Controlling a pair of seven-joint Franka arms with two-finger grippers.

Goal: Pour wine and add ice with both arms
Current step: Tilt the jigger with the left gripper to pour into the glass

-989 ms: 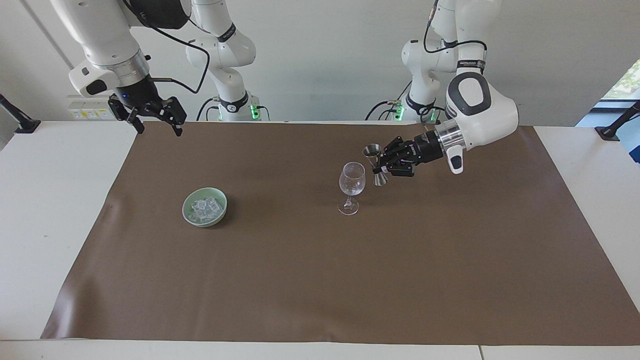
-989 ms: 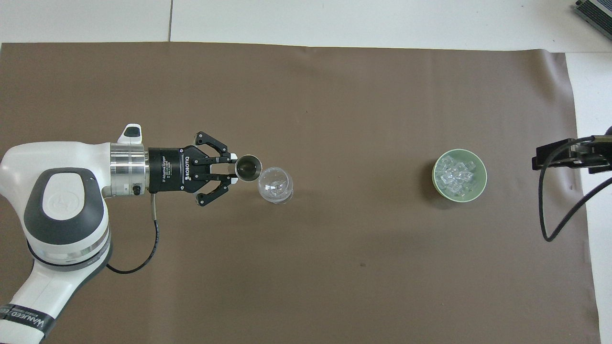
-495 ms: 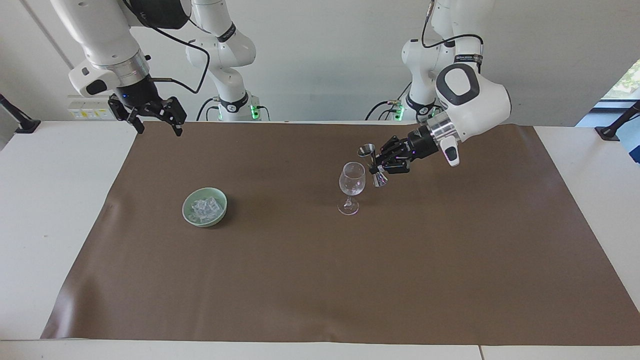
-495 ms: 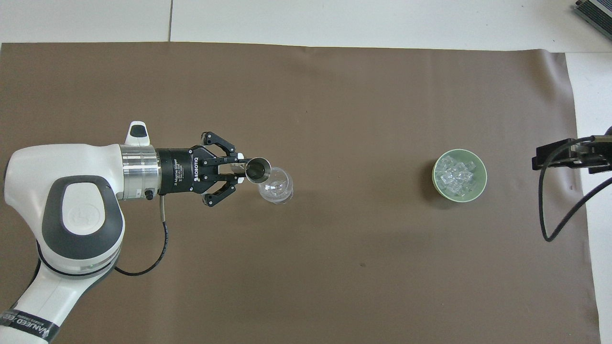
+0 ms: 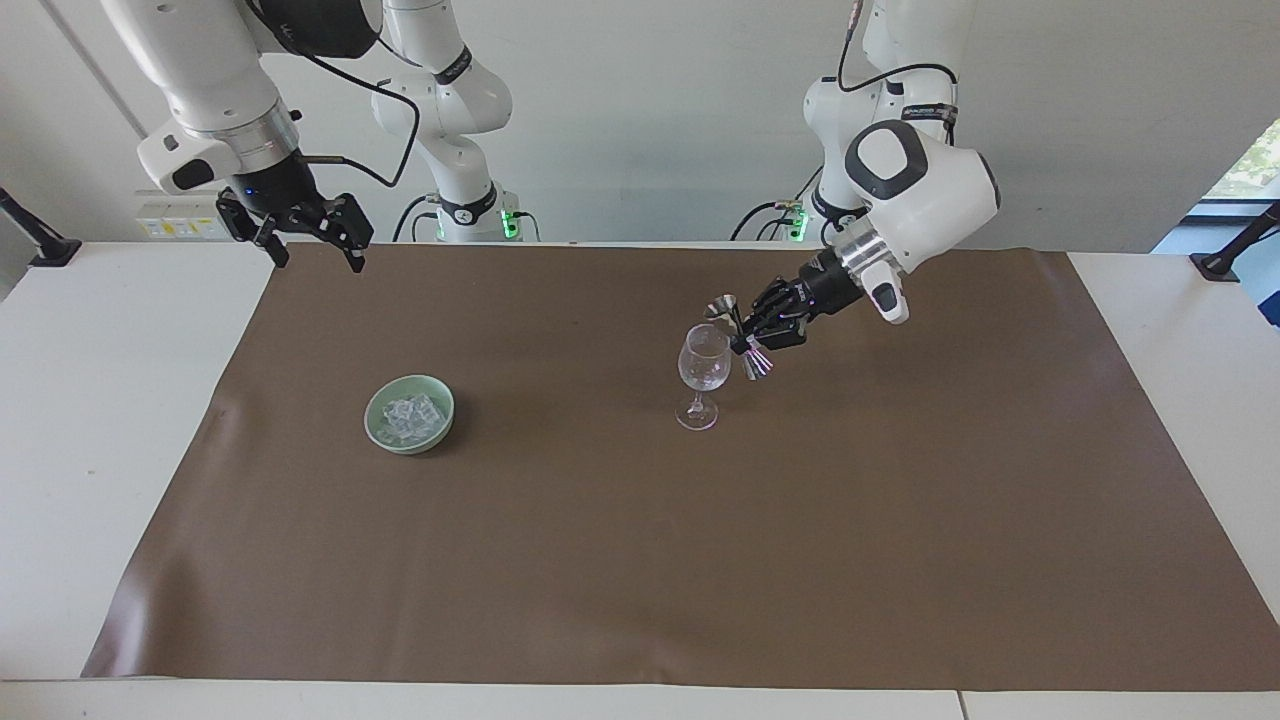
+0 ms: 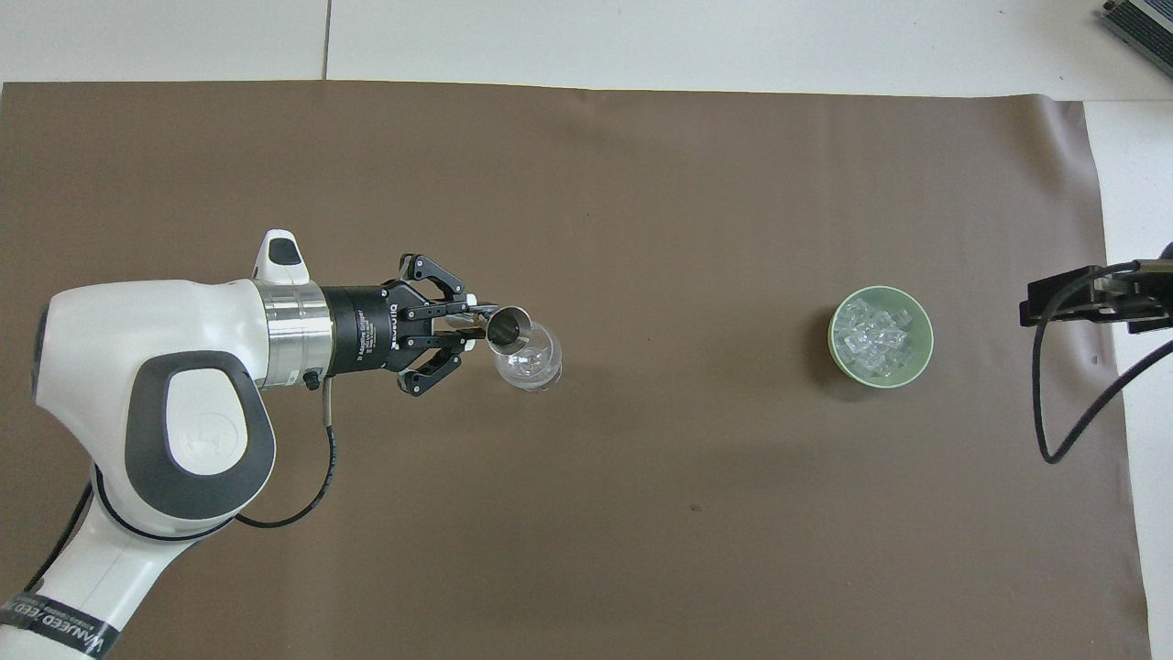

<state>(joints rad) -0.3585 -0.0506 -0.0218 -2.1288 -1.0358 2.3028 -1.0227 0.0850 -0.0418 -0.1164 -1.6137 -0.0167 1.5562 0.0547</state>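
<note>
Small clear whitish ice cubes [image 5: 408, 414] heaped in pale green bowl [image 5: 441, 410], toward right arm's end of brown-covered surface [image 5: 640, 560]. Left pincer [image 5: 748, 328] clamped on steel jigger [image 5: 735, 328], tilted over clear stemmed glass [image 5: 703, 372]. Right pincer [image 5: 318, 245] apart, waiting over surface edge.

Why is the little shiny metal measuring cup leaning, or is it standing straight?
Tipped. The left gripper holds the small silver metal measuring cup tilted, its mouth over the clear stemmed glass.

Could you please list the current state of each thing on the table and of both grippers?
Left gripper: shut on the jigger.
Jigger: tilted over the glass's rim.
Glass: upright.
Bowl: upright, holds the ice.
Right gripper: open, waiting in the air.
</note>
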